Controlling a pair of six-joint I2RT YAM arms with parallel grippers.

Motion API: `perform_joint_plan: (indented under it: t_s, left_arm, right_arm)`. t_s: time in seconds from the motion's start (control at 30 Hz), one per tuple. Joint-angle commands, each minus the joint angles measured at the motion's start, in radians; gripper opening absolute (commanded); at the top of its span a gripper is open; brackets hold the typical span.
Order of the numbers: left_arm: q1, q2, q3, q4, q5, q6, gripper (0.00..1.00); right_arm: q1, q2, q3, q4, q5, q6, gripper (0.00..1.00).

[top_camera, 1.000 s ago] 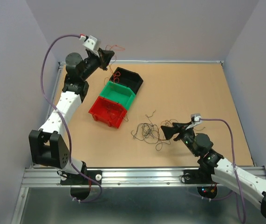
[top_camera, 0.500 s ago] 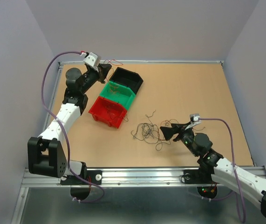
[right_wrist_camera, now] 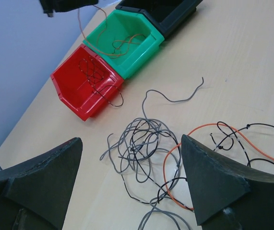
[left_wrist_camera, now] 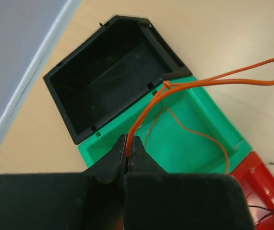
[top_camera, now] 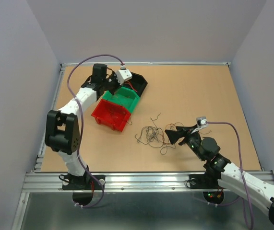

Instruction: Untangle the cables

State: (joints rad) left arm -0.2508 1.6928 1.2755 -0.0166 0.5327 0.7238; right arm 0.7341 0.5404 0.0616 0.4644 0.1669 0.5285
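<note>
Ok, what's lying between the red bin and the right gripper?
A loose grey-and-black cable tangle on the tabletop; the right wrist view shows it best.

The left arm bends sharply at the elbow and reaches toward the black and green bins. Its hand is angled downward, with both fingers pressed together on an orange wire. The right arm lies low, extending from its base toward the desk's middle, and its hand has its fingers spread wide apart.
</note>
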Motion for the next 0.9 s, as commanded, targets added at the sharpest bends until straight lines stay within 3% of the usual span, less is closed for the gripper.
perform_joint_plan:
  t_s: [0.0,0.1,0.23,0.3,0.37,0.4,0.43,0.47,0.6,0.87]
  left_arm:
    - [-0.016,0.14,0.22,-0.442,-0.174,0.342,0.0]
    - [-0.019,0.232,0.238,-0.416,-0.333,0.325,0.0]
    - [-0.048,0.294,0.242,-0.421,-0.402,0.332,0.04]
    - [-0.067,0.294,0.232,-0.396,-0.43,0.316,0.28]
    - [-0.076,0.257,0.216,-0.347,-0.448,0.295,0.32]
    - [-0.076,0.233,0.208,-0.332,-0.432,0.287,0.47]
    - [-0.076,0.169,0.185,-0.316,-0.386,0.284,0.81]
    - [-0.076,0.133,0.171,-0.298,-0.366,0.266,0.99]
    - [-0.077,-0.05,0.111,-0.193,-0.28,0.207,0.99]
    - [-0.073,-0.461,-0.211,0.128,-0.258,0.106,0.99]
  right_arm:
    - [0.001,-0.02,-0.078,0.053,-0.026,0.007,0.88]
    - [0.001,-0.025,-0.08,0.051,-0.038,0.008,0.88]
    - [-0.001,-0.023,-0.082,0.051,-0.038,0.01,0.87]
    - [0.001,-0.02,-0.085,0.051,-0.032,0.008,0.87]
    - [0.001,-0.017,-0.085,0.051,-0.03,0.008,0.87]
    - [0.001,-0.017,-0.085,0.051,-0.03,0.01,0.87]
    - [0.001,-0.016,-0.085,0.049,-0.03,0.01,0.87]
    - [0.002,-0.013,-0.085,0.049,-0.029,0.008,0.87]
    - [0.002,-0.007,-0.083,0.051,-0.029,0.01,0.87]
    - [0.002,0.0,-0.085,0.049,-0.041,0.013,0.87]
